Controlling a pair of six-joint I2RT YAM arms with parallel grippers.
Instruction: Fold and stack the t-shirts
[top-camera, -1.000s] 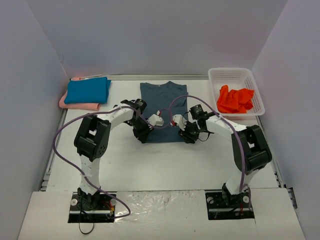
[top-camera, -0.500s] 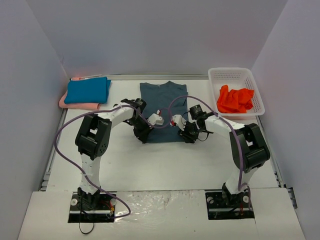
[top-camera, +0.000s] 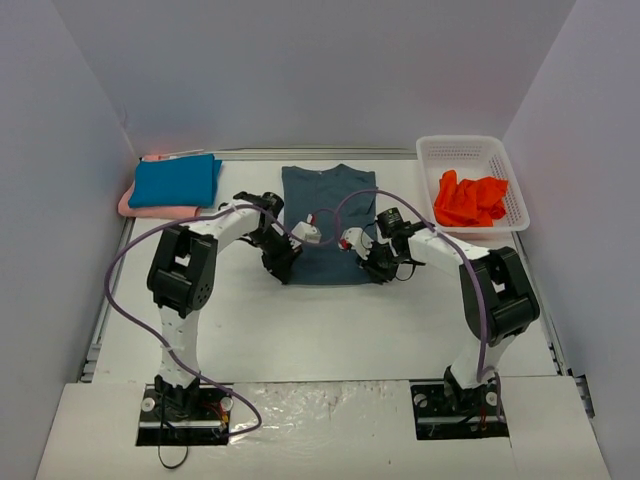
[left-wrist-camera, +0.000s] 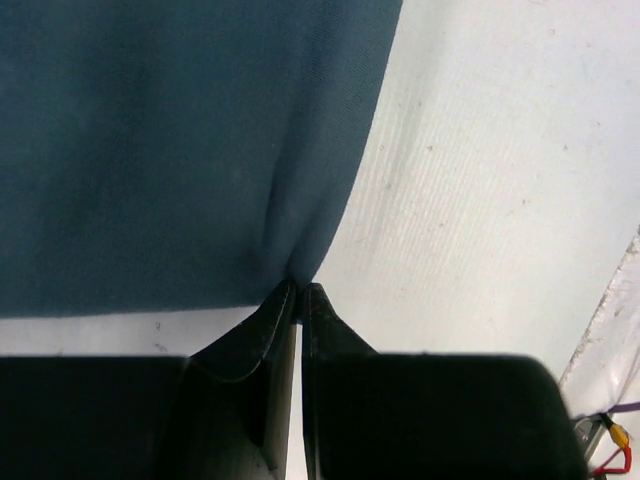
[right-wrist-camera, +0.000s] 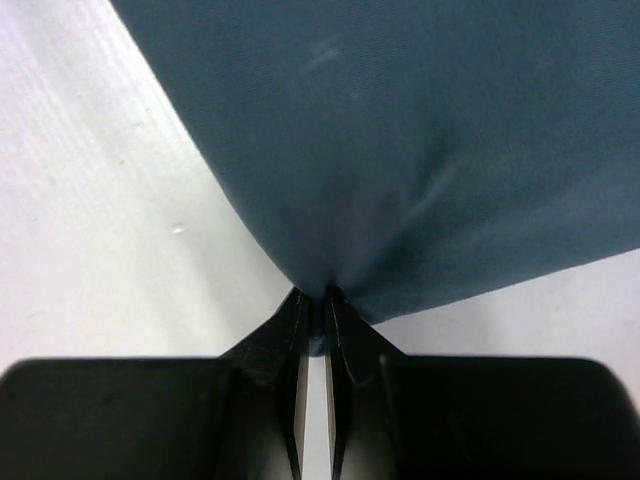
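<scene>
A dark slate blue-grey t-shirt (top-camera: 327, 215) lies flat at the middle back of the table, sleeves folded in. My left gripper (top-camera: 282, 268) is shut on its near left corner; the left wrist view shows the cloth (left-wrist-camera: 180, 150) pinched at the fingertips (left-wrist-camera: 300, 292). My right gripper (top-camera: 373, 268) is shut on the near right corner, the cloth (right-wrist-camera: 420, 140) bunched between its fingertips (right-wrist-camera: 322, 298). A folded teal-blue t-shirt (top-camera: 176, 181) rests on a pale pink one (top-camera: 158, 211) at the back left. An orange-red t-shirt (top-camera: 471, 200) lies crumpled in the basket.
The white lattice basket (top-camera: 470, 150) stands at the back right by the wall. Purple cables loop over both arms. Grey walls enclose the table on three sides.
The right gripper has closed on the shirt's near right corner. Both grippers have stayed nearly in place at the shirt's hem.
</scene>
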